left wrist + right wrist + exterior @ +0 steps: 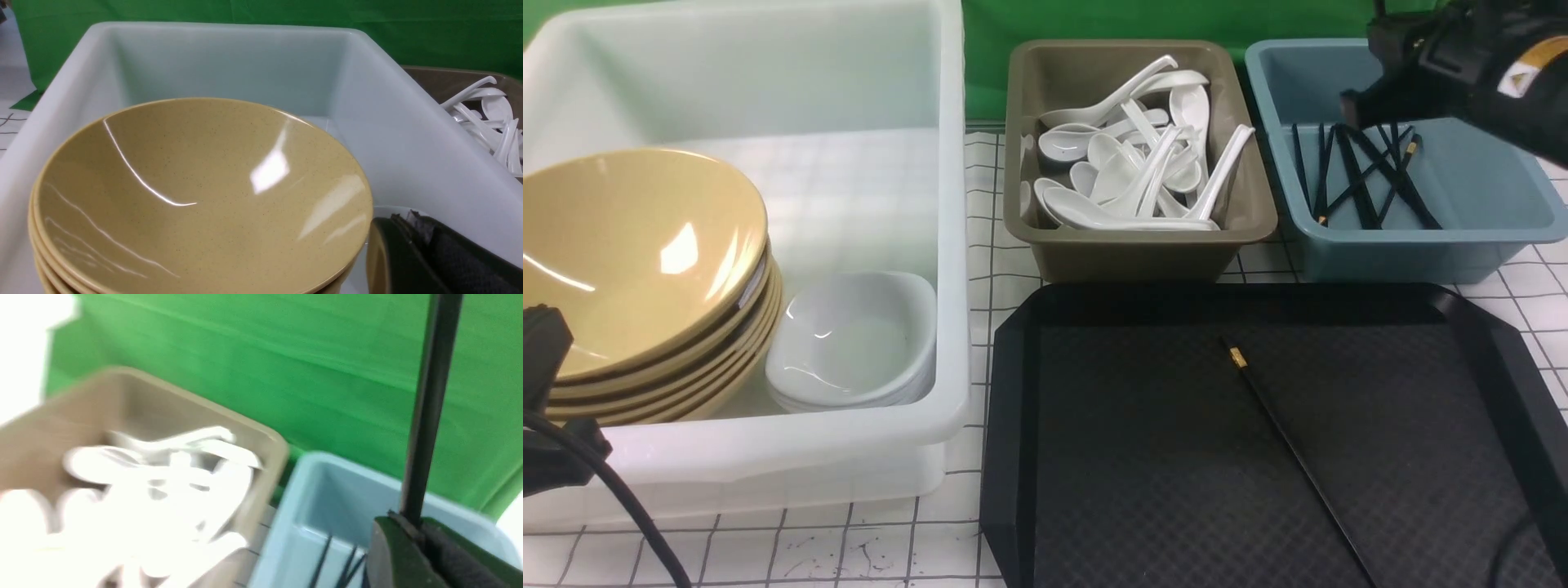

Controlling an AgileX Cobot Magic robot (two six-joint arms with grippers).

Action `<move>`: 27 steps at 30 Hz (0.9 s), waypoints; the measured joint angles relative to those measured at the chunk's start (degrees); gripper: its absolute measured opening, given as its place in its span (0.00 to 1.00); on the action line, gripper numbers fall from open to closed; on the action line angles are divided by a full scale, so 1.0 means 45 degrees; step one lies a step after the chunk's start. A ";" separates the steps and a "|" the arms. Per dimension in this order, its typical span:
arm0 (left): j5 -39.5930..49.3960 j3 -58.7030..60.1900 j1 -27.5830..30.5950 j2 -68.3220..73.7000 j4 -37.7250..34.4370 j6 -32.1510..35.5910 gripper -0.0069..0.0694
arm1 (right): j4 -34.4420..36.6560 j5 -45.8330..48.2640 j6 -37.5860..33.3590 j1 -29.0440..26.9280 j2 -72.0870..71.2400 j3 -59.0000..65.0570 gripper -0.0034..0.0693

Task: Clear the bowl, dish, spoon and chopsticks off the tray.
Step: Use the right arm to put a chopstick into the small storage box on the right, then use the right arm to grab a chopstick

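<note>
Right wrist view, and the right gripper (410, 527) has its jaws pinching one long black chopstick (427, 408), which sticks up near the blue bin. The left gripper (408, 222) has its jaws pressed together by the yellow bowls (629, 261), with nothing to be seen between them. The other chopstick (1307, 465) lies slanted on the black tray (1135, 465), with its gold band at the far end. No bowl, dish or spoon shows on the part of the tray I can see, so I think those three are put away and the job is mostly done. What's left, I'd say, is to drop the held stick in with its friends, then come back for the last one. Over on the left, the big white tub (768, 445) has a tilted stack of yellow bowls, with a little pile of white dishes (849, 343) just beside it. I can't tell which bowl or dish came off the tray. Past the tray, the brown bin (1135, 257) is full of a jumble of white spoons (1127, 208). Next to it, the blue bin (1413, 255) has black chopsticks (1356, 175) crossing each other inside. They all sit on the table (866, 547).
</note>
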 joint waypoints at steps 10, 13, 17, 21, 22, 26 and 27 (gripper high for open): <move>0.0077 0.0000 0.0000 0.0000 0.0000 0.0000 0.08 | -0.0011 0.6260 0.2769 -0.0673 0.3624 -0.3517 0.34; 0.0102 0.0000 0.0000 0.0000 0.0012 0.0000 0.08 | 0.0000 0.8996 0.2727 -0.0673 0.3398 -0.4772 0.47; 0.0114 0.0000 0.0000 0.0000 0.0111 0.0000 0.08 | 0.0879 1.2430 0.2269 -0.0194 0.1968 -0.5105 0.51; 0.0114 0.0000 0.0000 0.0000 0.0135 0.0000 0.08 | 0.1497 1.3003 0.1775 0.1191 0.0436 -0.3308 0.51; 0.0114 0.0000 0.0000 0.0000 0.0136 0.0000 0.08 | 0.1619 1.2873 0.1705 0.1828 0.0105 -0.2395 0.51; 0.0105 0.0100 0.0000 0.0000 0.0145 0.0000 0.08 | 0.1280 1.0908 0.1717 0.3555 0.0078 0.0404 0.51; 0.0105 0.0149 0.0000 0.0000 0.0145 0.0000 0.08 | 0.0907 1.0270 0.1903 0.3798 0.0296 0.0959 0.51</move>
